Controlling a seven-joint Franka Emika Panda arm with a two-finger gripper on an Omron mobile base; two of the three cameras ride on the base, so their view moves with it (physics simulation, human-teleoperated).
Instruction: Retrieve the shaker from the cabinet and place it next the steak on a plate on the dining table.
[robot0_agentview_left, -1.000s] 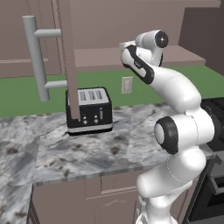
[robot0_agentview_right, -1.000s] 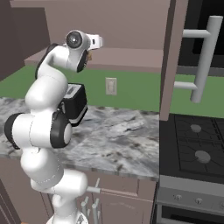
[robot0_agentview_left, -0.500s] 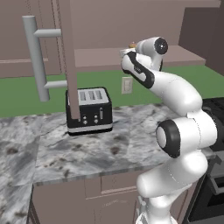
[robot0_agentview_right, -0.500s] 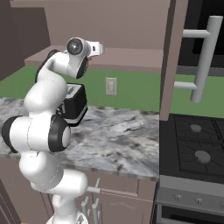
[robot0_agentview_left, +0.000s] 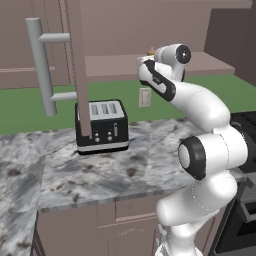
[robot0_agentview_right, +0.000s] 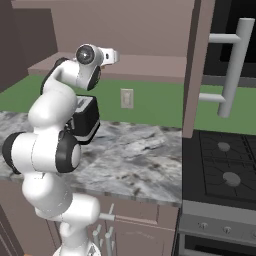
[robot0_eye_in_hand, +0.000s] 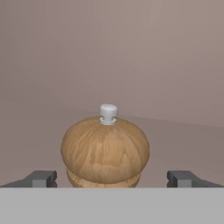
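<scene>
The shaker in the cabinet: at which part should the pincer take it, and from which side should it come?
Grip the shaker just under its rounded wooden head, where the body narrows. It stands upright, dead centre between the pincer fingertips, which sit wide on either side. So come straight forward along the present line, level, and close from the two sides. The small white knob on top is probably too slight to hold.

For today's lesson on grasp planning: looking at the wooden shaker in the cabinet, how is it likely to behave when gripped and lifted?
The shaker looks like solid wood, so probably rigid and fairly light. Its rounded knob top could let the fingertips slide off, so a grip lower down seems safer. It stands upright between the open gripper jaws; being narrow-based, it may tip if nudged from one side first.
</scene>
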